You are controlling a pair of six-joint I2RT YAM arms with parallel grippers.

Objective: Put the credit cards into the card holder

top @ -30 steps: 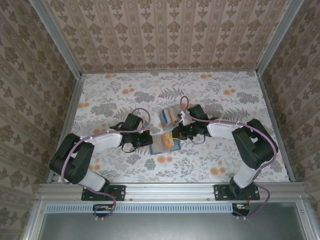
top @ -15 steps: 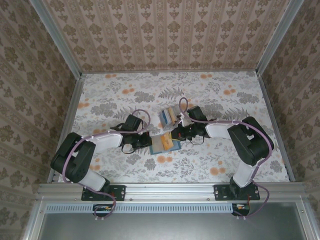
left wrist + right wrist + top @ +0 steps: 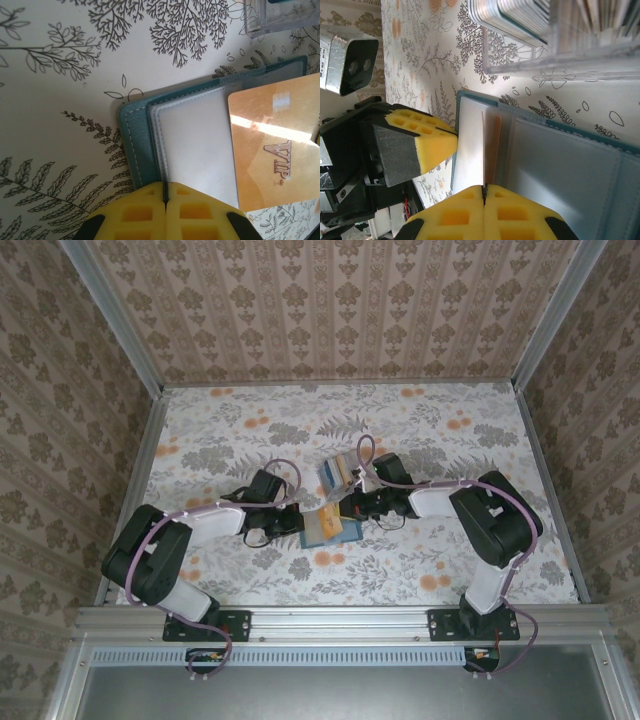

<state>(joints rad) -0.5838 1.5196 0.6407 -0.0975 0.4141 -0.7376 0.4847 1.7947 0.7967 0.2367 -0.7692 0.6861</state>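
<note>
Lying open, the teal card holder (image 3: 137,145) sits mid-way on the counter (image 3: 60,100), a tan card (image 3: 272,145) pinched in the right gripper's (image 3: 483,192) closed jaws, the left gripper's (image 3: 165,192) shut jaws bracing its edge; the card should slide in best if kept flat.

Soft, even light fills the overhead view. The arms throw only faint, diffuse shadows on the tabletop (image 3: 230,410), and detail there is small and soft. At the left wrist, a bright streak of glare crosses the gold card (image 3: 272,150), and the pale sleeve of the card holder (image 3: 132,145) looks washed out. The left tool (image 3: 165,192) is slightly soft at the frame edge. At the right wrist, the clear box (image 3: 560,45) glints and blurs, while the right tool (image 3: 483,192) is evenly lit.
</note>
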